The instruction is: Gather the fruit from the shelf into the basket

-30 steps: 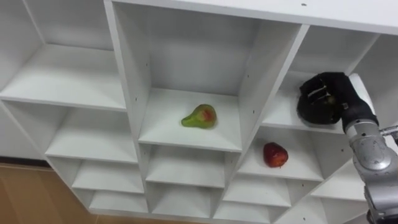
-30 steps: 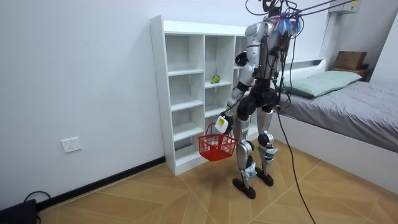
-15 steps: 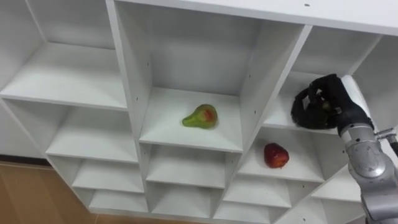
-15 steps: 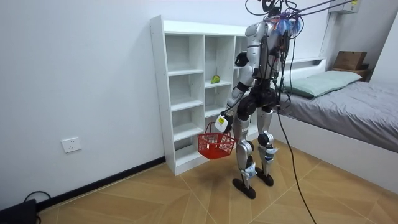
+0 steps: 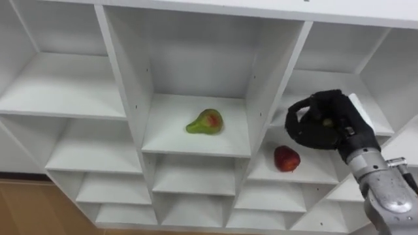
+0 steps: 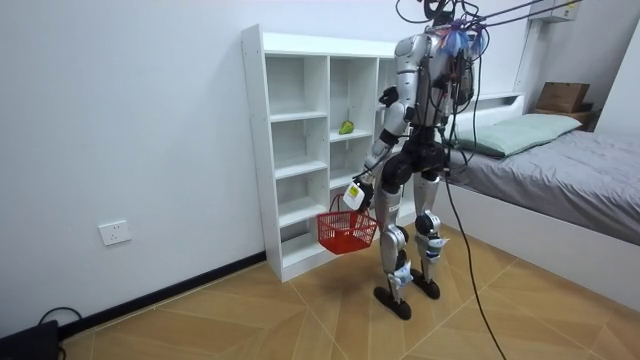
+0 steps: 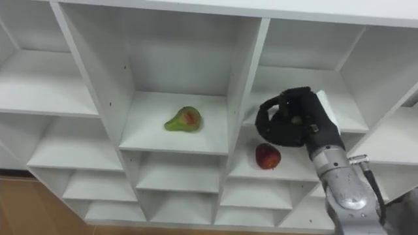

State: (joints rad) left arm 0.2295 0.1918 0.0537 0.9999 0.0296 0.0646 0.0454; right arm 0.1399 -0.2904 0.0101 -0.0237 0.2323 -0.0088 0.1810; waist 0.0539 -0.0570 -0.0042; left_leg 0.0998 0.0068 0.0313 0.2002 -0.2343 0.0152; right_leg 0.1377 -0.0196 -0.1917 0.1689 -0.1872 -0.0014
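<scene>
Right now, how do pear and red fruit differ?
Pear is green with a red blush; red fruit is red all over. Pear lies in the middle column, red fruit lower, right column. Right hand is near the red fruit, not the pear. Both lie on shelves. Left hand holds the basket.

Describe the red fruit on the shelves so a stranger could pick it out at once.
In the white open-shelved closet, find the column right of the one holding the green, red-blushed pear. One shelf lower lies a round, dark red apple, seen just under the robot's black right hand; it is the only all-red, round fruit.
</scene>
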